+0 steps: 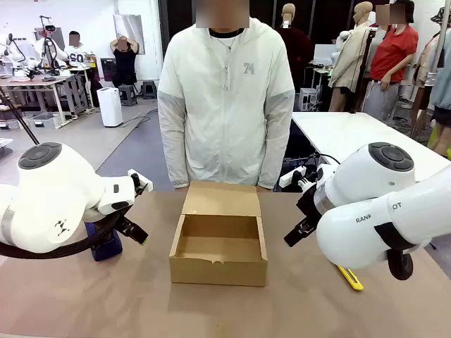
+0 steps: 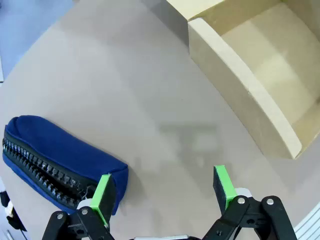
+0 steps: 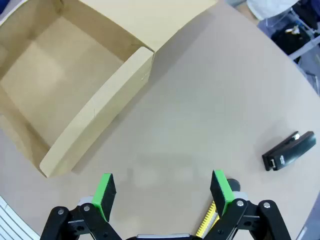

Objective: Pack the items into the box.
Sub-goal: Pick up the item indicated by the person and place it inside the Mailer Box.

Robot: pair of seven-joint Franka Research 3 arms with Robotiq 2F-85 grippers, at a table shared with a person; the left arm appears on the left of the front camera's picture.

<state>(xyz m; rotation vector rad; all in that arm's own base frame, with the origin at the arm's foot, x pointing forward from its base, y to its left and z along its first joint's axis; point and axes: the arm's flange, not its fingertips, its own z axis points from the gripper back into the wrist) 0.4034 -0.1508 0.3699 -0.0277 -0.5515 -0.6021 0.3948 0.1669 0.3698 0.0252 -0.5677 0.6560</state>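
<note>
On the table [image 1: 84, 296], mid-width: the box [image 1: 218, 271] stands with its flap lid folded back toward the person at the far side. Its inside is bare, so I judge packing has not begun.

Left of the box: the navy pouch [image 2: 55, 155] lies on its side with the zipper showing, well apart from the box wall. The left gripper [image 2: 164, 192] hangs above the table with its jaws spread wide and nothing between them. One green pad sits just beside the pouch's near end.

Right of the box: the stapler [image 3: 289, 151] lies flat, apart from everything else. The yellow-and-black utility knife [image 3: 206, 222] lies under one finger of the right gripper [image 3: 162, 194]. That gripper is also wide apart and empty.

Judgement: the step in hand is the first pick, most likely the pouch by the left arm.

Notes for doing it well:
- Shift over the pouch's middle, not its end, since soft fabric will sag from an end grip.
- Turn the wrist so the pads close across the narrow width.
- Bring the pouch's long side in line with the box's long side before lowering, as the fit looks close.
- Come down from above, clear of the side walls.
- Lay the pouch flat so room is left for the two smaller items.
- The knife is slim and low. The pads will need to reach nearly to the tabletop, and it may slip.
</note>
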